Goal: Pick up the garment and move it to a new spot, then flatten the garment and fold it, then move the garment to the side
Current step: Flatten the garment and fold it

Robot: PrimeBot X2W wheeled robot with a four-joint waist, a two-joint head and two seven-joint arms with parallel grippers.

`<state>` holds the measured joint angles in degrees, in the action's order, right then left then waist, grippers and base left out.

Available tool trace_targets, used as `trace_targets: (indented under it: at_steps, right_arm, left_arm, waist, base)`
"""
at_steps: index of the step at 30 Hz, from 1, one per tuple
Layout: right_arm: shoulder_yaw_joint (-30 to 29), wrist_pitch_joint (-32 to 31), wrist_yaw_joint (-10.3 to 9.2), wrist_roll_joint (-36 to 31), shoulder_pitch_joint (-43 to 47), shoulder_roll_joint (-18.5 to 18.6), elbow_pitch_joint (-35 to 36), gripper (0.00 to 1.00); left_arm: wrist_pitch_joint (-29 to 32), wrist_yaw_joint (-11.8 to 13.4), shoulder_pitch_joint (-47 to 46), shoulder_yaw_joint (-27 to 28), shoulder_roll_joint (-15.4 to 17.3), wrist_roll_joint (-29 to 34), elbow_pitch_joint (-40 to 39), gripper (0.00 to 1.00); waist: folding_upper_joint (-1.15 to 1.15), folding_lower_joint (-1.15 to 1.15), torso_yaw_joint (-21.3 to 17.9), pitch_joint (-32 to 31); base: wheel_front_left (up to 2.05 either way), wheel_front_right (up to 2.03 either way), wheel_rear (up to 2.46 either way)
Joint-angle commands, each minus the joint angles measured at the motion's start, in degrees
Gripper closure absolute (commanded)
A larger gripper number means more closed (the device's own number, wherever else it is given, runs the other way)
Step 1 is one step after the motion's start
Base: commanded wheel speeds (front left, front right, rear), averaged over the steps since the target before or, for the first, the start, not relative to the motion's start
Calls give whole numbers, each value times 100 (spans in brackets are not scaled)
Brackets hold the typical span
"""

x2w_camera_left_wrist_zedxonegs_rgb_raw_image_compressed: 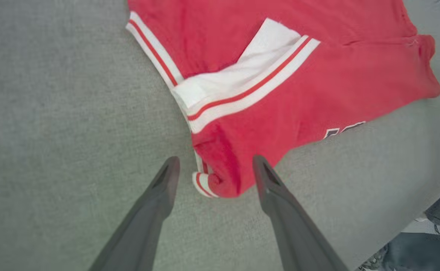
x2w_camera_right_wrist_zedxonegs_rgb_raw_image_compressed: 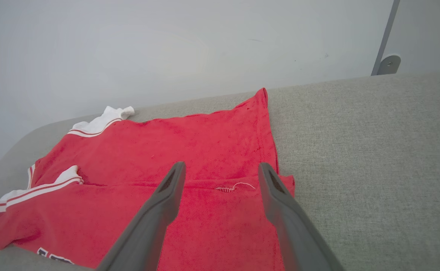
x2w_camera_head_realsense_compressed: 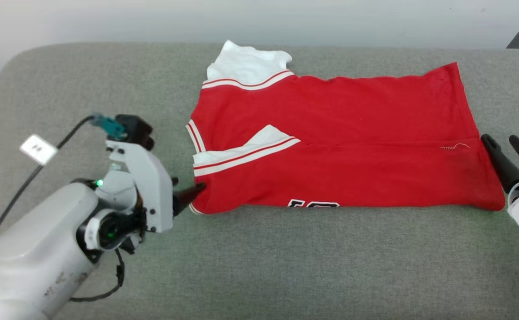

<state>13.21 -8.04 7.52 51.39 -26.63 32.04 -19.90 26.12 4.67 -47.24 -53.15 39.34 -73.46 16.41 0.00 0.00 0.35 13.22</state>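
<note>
Your left hand (x2w_camera_left_wrist_zedxonegs_rgb_raw_image_compressed: 214,165) and right hand (x2w_camera_head_realsense_compressed: 501,140) both stand released at opposite ends of the folded shirt (x2w_camera_head_realsense_compressed: 330,133), gripping nothing.

Your garment (x2w_camera_head_realsense_compressed: 330,146), red with white striped sleeves, folded once, flat, sleeves at left, black lettering at its near edge.

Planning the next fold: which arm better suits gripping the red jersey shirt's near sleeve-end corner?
Likely left: open left gripper straddles that red jersey shirt corner; open right gripper sits at the hem end.
</note>
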Motion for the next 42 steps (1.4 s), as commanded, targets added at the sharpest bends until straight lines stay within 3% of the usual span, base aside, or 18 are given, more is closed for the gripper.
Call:
trace_targets:
  at_steps: [1, 4, 6, 17, 18, 19, 20, 21, 32, 42]
  right_arm:
    - [11, 8, -5, 15, 42, -37, 28, 0]
    - [49, -16, -5, 20, 16, -70, 86, 0]
    - [73, -30, -6, 32, -6, -76, 120, 0]
    - [87, -45, -6, 112, -103, 24, 208, 0]
    - [93, -60, -6, 114, -94, 40, 222, 0]
    - [100, -81, -6, 124, -83, 67, 240, 0]
    - [120, -118, -5, 139, -64, 96, 261, 0]
    - [151, -173, -6, 153, -42, 126, 288, 0]
    - [916, -2237, -6, -138, -193, 908, 617, 0]
    - [1070, -3100, -5, -413, -817, 368, -352, 0]
  left_arm:
    - [222, 153, -104, -17, 41, -91, -109, 0]
    - [724, 506, -173, -136, 88, -153, -297, 0]
    - [953, 589, -161, -230, 82, -187, -304, 0]
    - [1026, 140, 71, -211, -407, -627, 872, 0]
    - [1019, 87, 81, -214, -455, -656, 955, 26]
    - [993, 30, 90, -209, -504, -672, 1038, 64]
    - [971, -25, 108, -210, -532, -677, 1119, 90]
    - [969, -83, 123, -228, -555, -675, 1186, 100]
    - [879, -453, -52, -255, -734, -562, 1404, 100]
    - [665, -594, -212, -268, -1048, -443, 1487, 100]
  waist:
    - [0, 0, -42, 54]
    - [0, 0, -132, 164]
    - [0, 0, -206, 245]
    - [0, 0, -601, 525]
    - [0, 0, -622, 530]
    - [0, 0, -634, 533]
    - [0, 0, -644, 534]
    - [0, 0, -648, 533]
    - [0, 0, -480, 542]
    - [0, 0, -251, 744]
  base:
    - [0, 0, 0]
    - [0, 0, 0]
    - [0, 0, 0]
    - [0, 0, 0]
    - [0, 0, 0]
    - [0, 0, 0]
    - [0, 0, 0]
    - [0, 0, 0]
    - [0, 0, 0]
    - [0, 0, 0]
